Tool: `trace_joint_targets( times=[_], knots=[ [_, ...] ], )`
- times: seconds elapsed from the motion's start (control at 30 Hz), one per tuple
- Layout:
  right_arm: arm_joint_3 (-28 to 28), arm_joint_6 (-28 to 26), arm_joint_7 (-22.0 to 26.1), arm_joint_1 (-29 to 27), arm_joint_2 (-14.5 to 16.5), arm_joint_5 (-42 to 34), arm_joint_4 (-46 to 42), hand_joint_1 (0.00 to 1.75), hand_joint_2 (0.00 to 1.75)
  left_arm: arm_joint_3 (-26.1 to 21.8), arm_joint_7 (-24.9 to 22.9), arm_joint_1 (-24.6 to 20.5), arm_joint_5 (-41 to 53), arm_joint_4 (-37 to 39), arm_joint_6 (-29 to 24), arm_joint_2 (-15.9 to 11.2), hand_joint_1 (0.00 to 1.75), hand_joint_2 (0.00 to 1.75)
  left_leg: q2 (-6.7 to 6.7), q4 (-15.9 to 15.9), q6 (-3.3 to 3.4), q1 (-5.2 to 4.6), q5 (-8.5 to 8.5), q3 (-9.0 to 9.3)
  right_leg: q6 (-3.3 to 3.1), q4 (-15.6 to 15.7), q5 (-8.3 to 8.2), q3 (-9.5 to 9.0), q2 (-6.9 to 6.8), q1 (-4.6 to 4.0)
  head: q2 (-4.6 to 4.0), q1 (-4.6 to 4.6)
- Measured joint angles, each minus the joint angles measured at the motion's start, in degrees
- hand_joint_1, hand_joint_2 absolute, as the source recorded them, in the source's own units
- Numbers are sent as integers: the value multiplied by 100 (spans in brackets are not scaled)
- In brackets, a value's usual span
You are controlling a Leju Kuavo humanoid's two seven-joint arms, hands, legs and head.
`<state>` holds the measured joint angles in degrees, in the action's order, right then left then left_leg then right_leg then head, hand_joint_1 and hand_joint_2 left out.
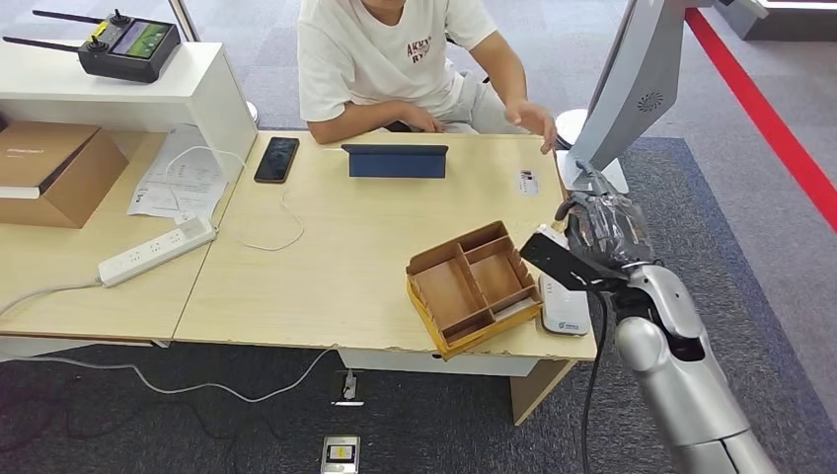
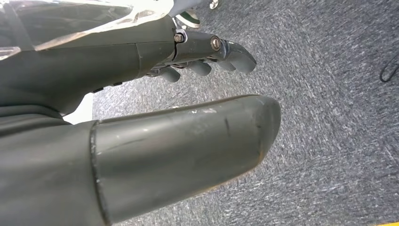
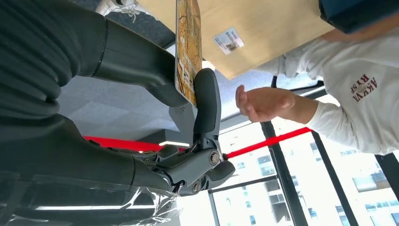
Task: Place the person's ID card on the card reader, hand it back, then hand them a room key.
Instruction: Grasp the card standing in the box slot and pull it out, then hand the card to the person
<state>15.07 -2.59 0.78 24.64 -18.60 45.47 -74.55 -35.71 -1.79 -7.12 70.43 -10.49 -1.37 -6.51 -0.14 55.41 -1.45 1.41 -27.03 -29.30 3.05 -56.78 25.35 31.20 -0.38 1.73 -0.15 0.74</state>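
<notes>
The right hand point(image 3: 188, 117) pinches a patterned card point(image 3: 187, 47) edge-on between thumb and a finger, raised above the right end of the wooden table point(image 1: 326, 267), beside the white card reader point(image 1: 563, 311) and the compartmented cardboard tray point(image 1: 472, 286). Across the table a person's hand point(image 3: 263, 102) is held out open towards it, near another card point(image 1: 528, 181) lying on the tabletop. The left hand point(image 2: 202, 61) hangs over grey carpet, holding nothing, fingers loosely apart.

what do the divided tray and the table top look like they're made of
The divided tray looks like plain brown cardboard: matte, with thin folded walls and a yellowish edge. The table looks like pale wood-grain laminate or veneer, smooth with a low sheen; which one can't be told.
</notes>
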Motion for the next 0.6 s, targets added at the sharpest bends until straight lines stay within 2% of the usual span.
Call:
trace_joint_targets(
  times=[0.23,0.43,0.6],
  knots=[
    [14,-96,458,788,156,185,376,175,175,6,91,-5,123,0,12,1,0,0,1,0,0,0,1,-8,0,-2,-1,4,0,0,0,0],
    [105,-433,855,2079,512,352,1627,175,175,60,138,-61,326,0,53,4,0,0,-1,1,-5,1,7,-14,3,-5,-4,9,-1,0,0,1],
    [214,-485,914,2948,855,437,2709,175,175,149,89,-177,413,-1,127,4,0,0,-3,1,-5,2,7,-17,2,-7,-4,12,-1,-2,0,0]
  ],
)
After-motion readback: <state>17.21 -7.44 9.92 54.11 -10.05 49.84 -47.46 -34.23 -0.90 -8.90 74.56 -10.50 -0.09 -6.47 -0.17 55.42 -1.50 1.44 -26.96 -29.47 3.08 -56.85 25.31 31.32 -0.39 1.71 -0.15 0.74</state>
